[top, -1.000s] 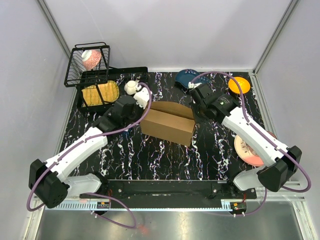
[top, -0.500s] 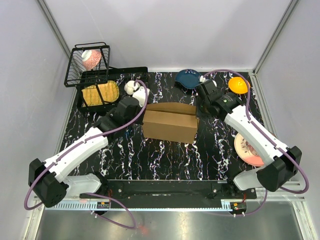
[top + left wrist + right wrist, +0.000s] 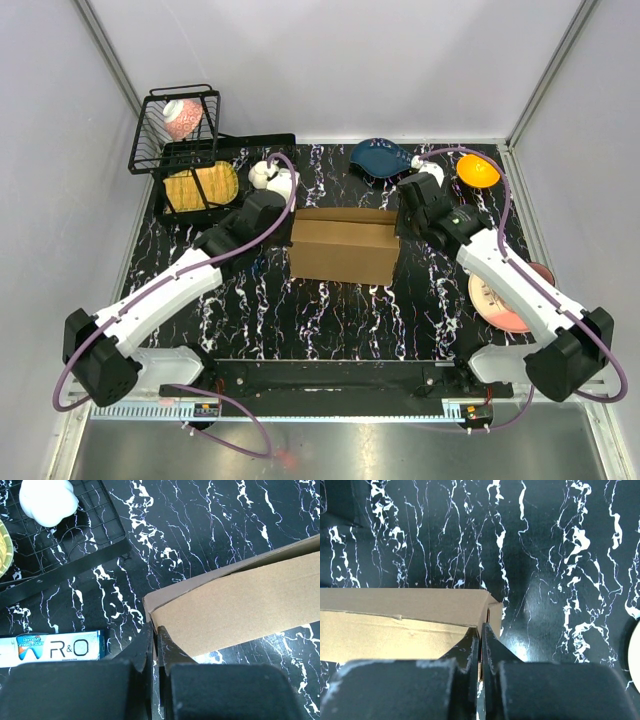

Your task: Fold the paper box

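Note:
The paper box [image 3: 343, 247] is a brown cardboard box standing in the middle of the black marbled table, its top open and its long side square to the front edge. My left gripper [image 3: 286, 228] is at its left end, shut on the left end wall [image 3: 165, 611], with the fingertips [image 3: 168, 639] pinching the cardboard edge. My right gripper [image 3: 401, 222] is at its right end, shut on the right end wall [image 3: 494, 614]. The box's brown inside [image 3: 385, 635] shows in the right wrist view. Both arms hold the box between them.
A black wire basket [image 3: 176, 128] and a black rack [image 3: 243, 145] with a yellow item [image 3: 200, 186] stand at the back left. A white object [image 3: 268, 175] sits behind the left gripper. A blue dish [image 3: 380, 157], an orange object [image 3: 478, 170], a pink plate [image 3: 497, 300] and a toothpaste box [image 3: 50, 650] lie around.
The box has turned from tilted to square with the table's front edge. Both grippers moved with its ends, the right one slightly farther back and the left one slightly right.

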### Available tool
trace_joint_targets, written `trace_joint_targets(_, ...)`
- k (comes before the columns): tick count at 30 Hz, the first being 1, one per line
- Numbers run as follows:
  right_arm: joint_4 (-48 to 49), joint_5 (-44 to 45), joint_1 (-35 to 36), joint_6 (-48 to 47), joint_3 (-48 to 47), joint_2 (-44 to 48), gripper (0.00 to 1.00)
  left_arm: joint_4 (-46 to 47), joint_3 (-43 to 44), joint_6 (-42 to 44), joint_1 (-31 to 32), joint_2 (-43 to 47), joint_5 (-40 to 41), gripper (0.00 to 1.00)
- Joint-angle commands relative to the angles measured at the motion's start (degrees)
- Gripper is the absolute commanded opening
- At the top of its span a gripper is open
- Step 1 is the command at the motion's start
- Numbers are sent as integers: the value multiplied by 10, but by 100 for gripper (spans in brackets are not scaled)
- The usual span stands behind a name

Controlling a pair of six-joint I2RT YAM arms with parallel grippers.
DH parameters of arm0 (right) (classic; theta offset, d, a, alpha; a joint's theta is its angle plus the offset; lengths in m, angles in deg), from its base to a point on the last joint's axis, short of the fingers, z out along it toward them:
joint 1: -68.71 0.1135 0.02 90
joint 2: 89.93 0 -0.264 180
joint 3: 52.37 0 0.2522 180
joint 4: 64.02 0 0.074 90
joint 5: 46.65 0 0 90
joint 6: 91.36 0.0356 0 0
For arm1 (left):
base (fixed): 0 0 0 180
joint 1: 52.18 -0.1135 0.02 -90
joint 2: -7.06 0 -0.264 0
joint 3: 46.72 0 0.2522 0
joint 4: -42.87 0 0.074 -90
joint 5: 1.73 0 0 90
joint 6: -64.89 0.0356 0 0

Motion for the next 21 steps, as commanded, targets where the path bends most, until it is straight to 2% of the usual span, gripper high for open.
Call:
trace_joint_targets(1,103,-79,20,20,46,2,0,-47,2,-64,54,-43,-165,0)
trace_joint_targets(7,118,-74,19,11,86,9,0,-54,19,-67,54,-48,-159,0)
trace_joint_targets(12,117,-73,20,3,86,6,0,-64,38,-64,53,-46,-125,0)
trace_joint_targets(16,114,-80,20,-4,82,5,0,-69,48,-50,50,-50,-120,6)
trace_joint_targets(21,115,-91,20,-5,83,0,0,-70,42,-49,41,-51,-124,7)
